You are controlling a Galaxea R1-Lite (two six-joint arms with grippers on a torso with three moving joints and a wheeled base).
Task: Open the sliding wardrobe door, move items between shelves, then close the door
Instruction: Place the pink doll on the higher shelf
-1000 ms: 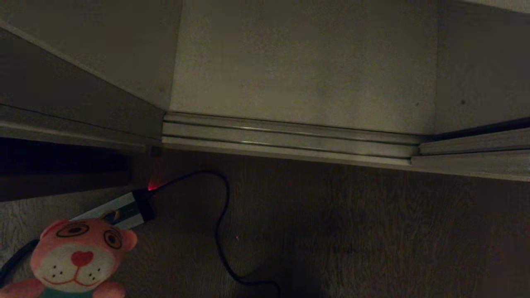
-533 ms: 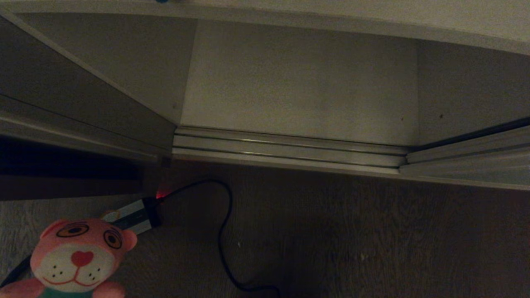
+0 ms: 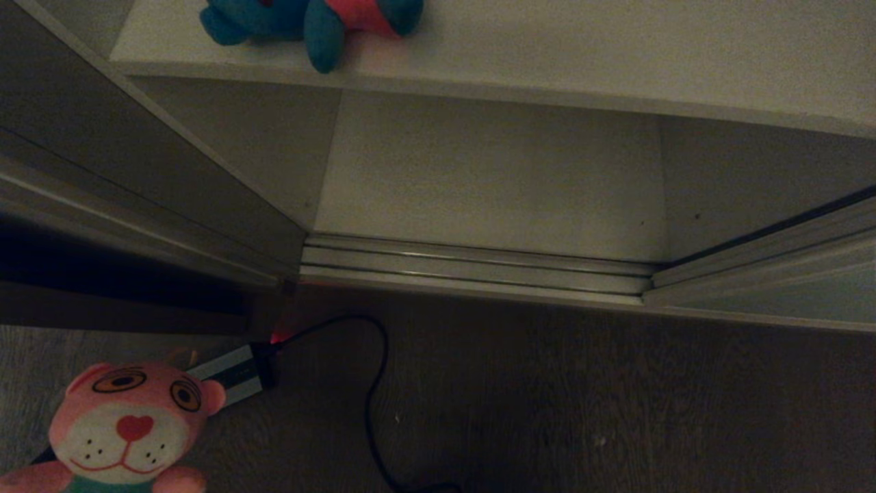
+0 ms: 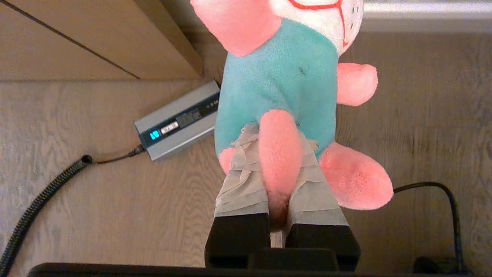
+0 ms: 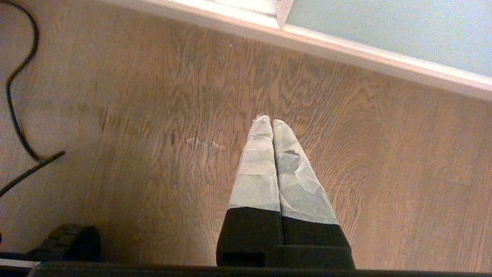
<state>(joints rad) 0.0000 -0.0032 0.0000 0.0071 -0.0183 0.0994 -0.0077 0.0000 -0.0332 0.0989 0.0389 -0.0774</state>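
Wardrobe open, pink toy in hand, door left to close

Progress looks to be about midway. The wardrobe stands open: the sliding wardrobe door (image 3: 773, 291) is pushed off to the right, baring the floor track (image 3: 472, 263) and the compartment behind it. The left gripper (image 4: 278, 173) is clamped on one leg of the pink plush toy (image 4: 280, 77), which hangs low over the wooden floor (image 3: 616, 397) at the robot's left, near a grey power brick (image 4: 178, 119) and its cable (image 3: 373, 397). The bottom shelf (image 3: 493, 178) holds nothing that shows. The shelf above (image 3: 616, 48) carries the teal-blue plush toy (image 3: 308, 17) near its left end. Judging by that, the pink toy has yet to be set on a shelf, and the door has yet to be shut. The right gripper (image 5: 272, 125) hangs over bare floor, fingers pressed together, holding nothing.
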